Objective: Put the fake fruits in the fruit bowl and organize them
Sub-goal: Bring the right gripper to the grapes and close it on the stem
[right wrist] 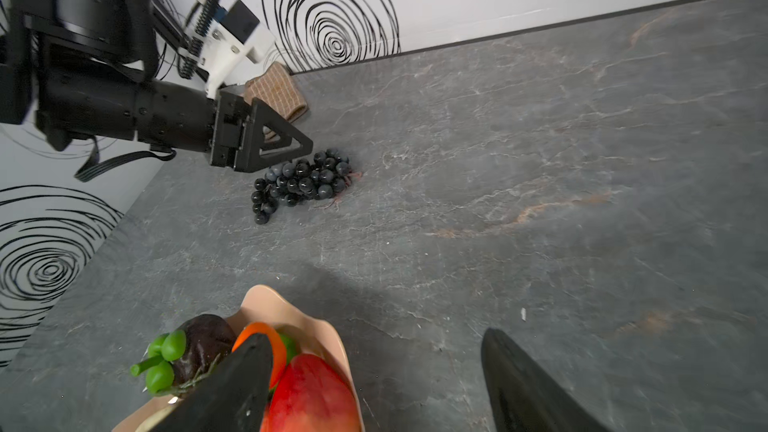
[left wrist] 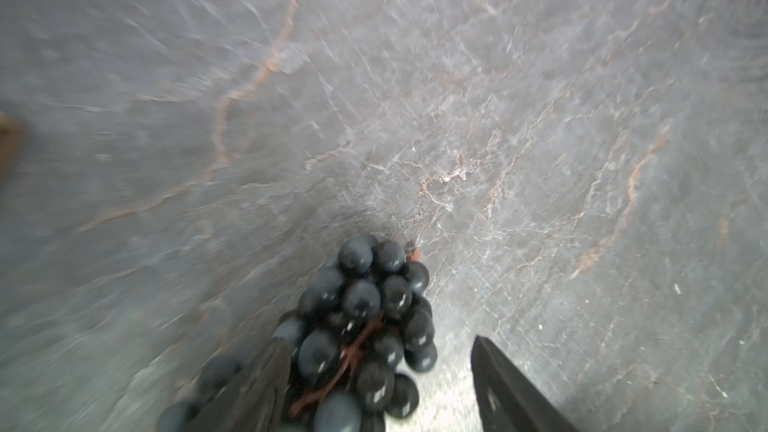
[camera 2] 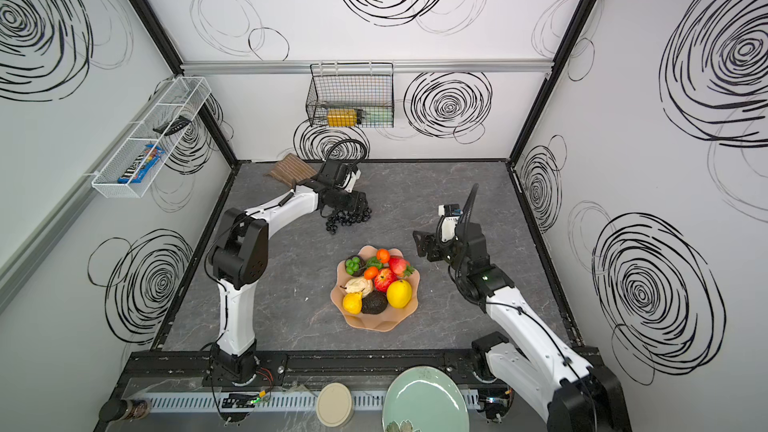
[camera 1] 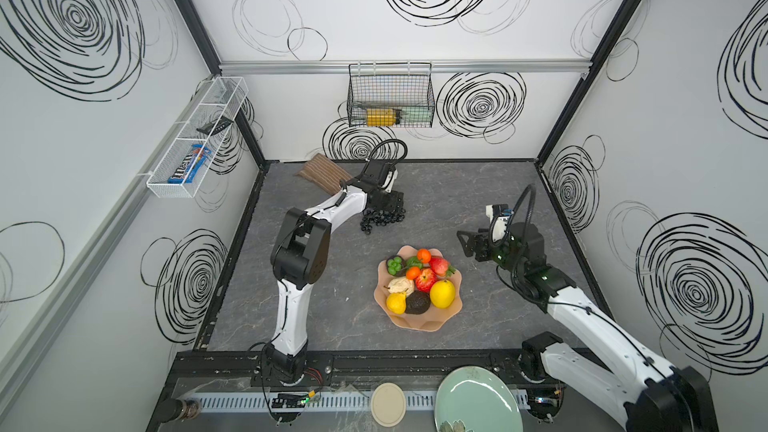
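Note:
The dark grape bunch (camera 1: 382,218) (camera 2: 347,218) lies on the grey table behind the fruit bowl. My left gripper (camera 1: 388,205) (left wrist: 378,367) stands low over it, open. In the left wrist view the grapes (left wrist: 365,297) lie partly behind one finger, with a gap to the other. The peach fruit bowl (camera 1: 415,322) (camera 2: 374,322) holds a lemon (camera 1: 442,293), pear (camera 1: 396,303), avocado (camera 1: 417,302), apple (camera 1: 426,279) and tangerines (camera 1: 424,255). My right gripper (camera 1: 467,243) (right wrist: 374,384) hovers open and empty by the bowl's far right rim (right wrist: 266,297).
A striped cloth pad (camera 1: 322,174) lies at the back behind the left arm. A black wire basket (camera 1: 390,97) hangs on the back wall and a white wire shelf (camera 1: 195,139) on the left wall. A mint plate (camera 1: 478,401) and beige lid (camera 1: 388,404) sit at the front.

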`<state>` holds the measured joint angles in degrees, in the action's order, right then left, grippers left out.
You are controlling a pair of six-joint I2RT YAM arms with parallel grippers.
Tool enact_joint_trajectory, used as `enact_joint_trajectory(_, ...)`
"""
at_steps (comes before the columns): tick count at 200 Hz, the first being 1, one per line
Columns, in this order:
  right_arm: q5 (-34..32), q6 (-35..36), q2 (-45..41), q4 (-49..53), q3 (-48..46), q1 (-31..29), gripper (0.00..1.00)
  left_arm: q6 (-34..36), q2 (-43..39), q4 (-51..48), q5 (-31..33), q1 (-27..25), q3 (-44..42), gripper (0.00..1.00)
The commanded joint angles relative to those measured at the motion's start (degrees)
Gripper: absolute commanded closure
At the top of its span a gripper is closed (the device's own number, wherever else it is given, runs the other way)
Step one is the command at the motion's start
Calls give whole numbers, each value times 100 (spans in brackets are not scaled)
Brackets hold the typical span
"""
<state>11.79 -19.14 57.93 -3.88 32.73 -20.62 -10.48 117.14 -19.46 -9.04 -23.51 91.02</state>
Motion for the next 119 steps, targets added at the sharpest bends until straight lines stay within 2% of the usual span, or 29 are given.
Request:
enact_joint_trajectory(1, 950, 162, 936, -582, 552, 51, 22, -399, -790, 810, 408, 40, -761, 26)
enact_joint_trajectory(29, 1562, 533, 2485, -257, 1569, 204, 31, -864, -2067, 1791, 797, 49, -2354, 26)
enact_joint_trajectory(54, 2240, 841, 3734, 200, 2557, 360, 41, -1208, -3124, 2569, 886, 85, -3656, 27)
enact_joint_trajectory(67, 2616, 1107, 4192, 238, 2907, 369, 45, -1363, -3457, 2908, 726, 107, -4154, 29)
enact_joint_trajectory(91, 2522, 1470, 4801, 384, 3465, 366, 45, -1703, -3643, 3450, 260, 147, -4759, 30)
enact_joint_trajectory(119, 2293, 1917, 5619, 1151, 4422, 382, 48, -1810, -3161, 3547, -316, 128, -4623, 35)
